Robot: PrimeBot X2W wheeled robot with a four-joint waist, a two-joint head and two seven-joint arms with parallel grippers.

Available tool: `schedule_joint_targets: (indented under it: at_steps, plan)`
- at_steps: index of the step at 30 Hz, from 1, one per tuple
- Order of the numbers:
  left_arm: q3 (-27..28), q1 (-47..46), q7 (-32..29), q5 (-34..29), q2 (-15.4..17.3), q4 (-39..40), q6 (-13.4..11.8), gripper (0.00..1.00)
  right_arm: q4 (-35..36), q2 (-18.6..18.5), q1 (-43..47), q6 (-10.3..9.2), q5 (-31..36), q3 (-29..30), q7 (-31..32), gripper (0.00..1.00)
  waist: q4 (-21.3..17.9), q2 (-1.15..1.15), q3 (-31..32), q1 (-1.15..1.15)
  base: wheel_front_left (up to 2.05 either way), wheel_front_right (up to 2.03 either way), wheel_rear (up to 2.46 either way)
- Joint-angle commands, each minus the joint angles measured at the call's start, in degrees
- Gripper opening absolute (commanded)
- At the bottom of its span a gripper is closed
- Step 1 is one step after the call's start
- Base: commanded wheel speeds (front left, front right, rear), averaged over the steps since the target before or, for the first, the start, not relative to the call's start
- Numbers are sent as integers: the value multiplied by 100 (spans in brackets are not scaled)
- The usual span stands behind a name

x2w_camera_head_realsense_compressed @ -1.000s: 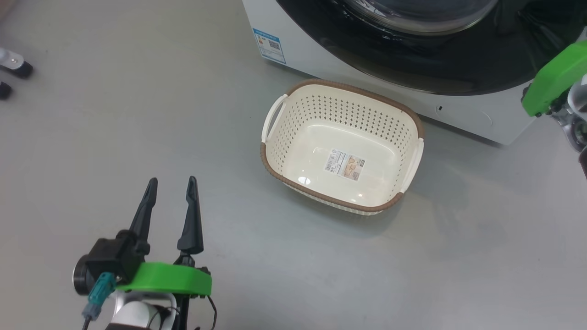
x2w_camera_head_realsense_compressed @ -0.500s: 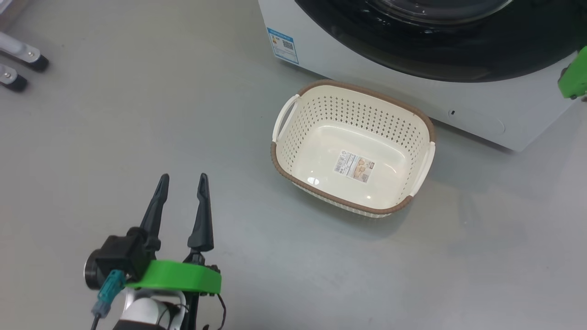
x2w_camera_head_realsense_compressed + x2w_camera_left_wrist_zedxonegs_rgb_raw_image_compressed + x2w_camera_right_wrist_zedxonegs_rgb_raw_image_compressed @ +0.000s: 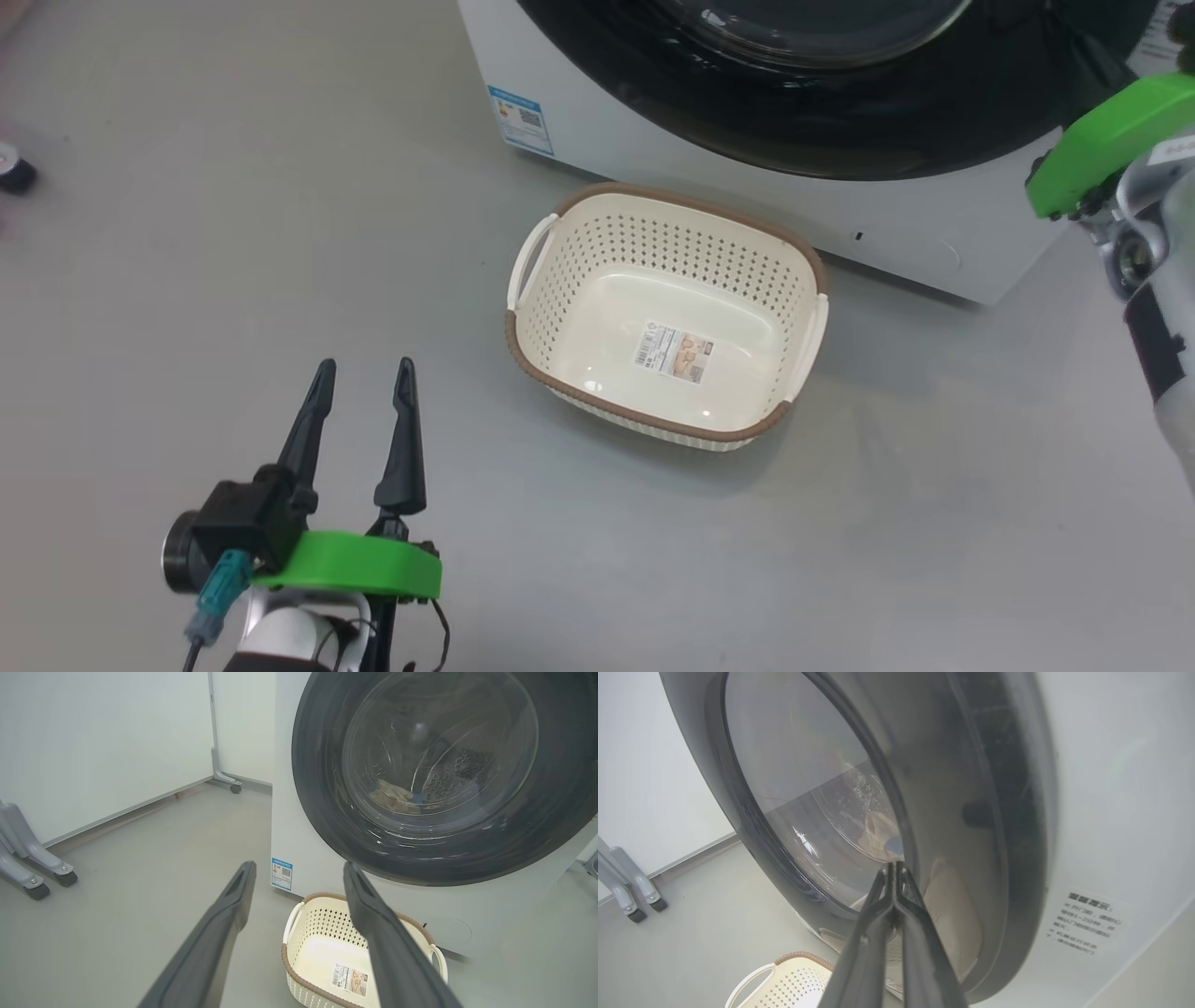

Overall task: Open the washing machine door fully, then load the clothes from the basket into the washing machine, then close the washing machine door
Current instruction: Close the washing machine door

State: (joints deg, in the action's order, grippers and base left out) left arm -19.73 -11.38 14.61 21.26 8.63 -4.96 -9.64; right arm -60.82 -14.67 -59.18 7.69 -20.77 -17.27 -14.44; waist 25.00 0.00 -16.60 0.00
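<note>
Basket (image 3: 653, 252) stands empty on the grey floor (image 3: 233, 233), just in front of the washing machine (image 3: 597, 131) and near the blue label (image 3: 519, 119) at its lower left corner. The product sticker (image 3: 674, 353) shows plainly on the basket's bottom. The washing machine door (image 3: 320, 765) appears to lie flat against the machine's front. Through its glass bowl the clothes (image 3: 392, 799) show as a cream heap with a blue patch, low in the drum. The left gripper (image 3: 364, 366) hovers over bare floor, well apart from the basket and to its left, jaws released and spread wide, holding nothing. The right gripper (image 3: 894, 865) points at the door, its jaws clenched tip to tip on nothing; whether the tips touch the glossy ring I cannot tell. That arm's green wrist bracket (image 3: 1111, 140) shows at the head view's right edge, beside the machine.
</note>
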Motion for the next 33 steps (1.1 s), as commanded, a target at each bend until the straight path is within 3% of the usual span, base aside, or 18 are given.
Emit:
schedule_joint_targets:
  at_steps: [1,12,13,15,16,17,33]
  plan:
    - [243,-150,12,-42,179,199,-28,100,305,100,64,-20,-50,-97,-55,0,-143,0,38,0,0,0,0]
    - [242,-221,-219,-82,380,268,-68,100,2074,45,1468,-20,-239,-228,-55,0,-805,0,424,0,0,0,0]
    - [241,-224,-244,-68,383,278,-67,100,2229,23,1626,-20,-210,-162,-55,12,-845,0,448,0,0,0,0]
    - [251,-227,-295,-52,399,294,-87,100,2477,20,1927,-20,-153,-11,-55,51,-934,0,474,0,0,0,0]
    - [252,-241,-318,-38,402,316,-83,100,2602,19,2043,-20,-99,69,-55,80,-978,0,461,0,0,0,0]
    - [252,-252,-332,-34,407,323,-87,100,2709,24,2168,-20,-29,139,-55,100,-1024,0,486,0,0,0,0]
    - [306,-186,-471,105,495,241,-152,100,4075,210,3870,-20,738,795,60,100,-1722,0,892,0,0,0,0]
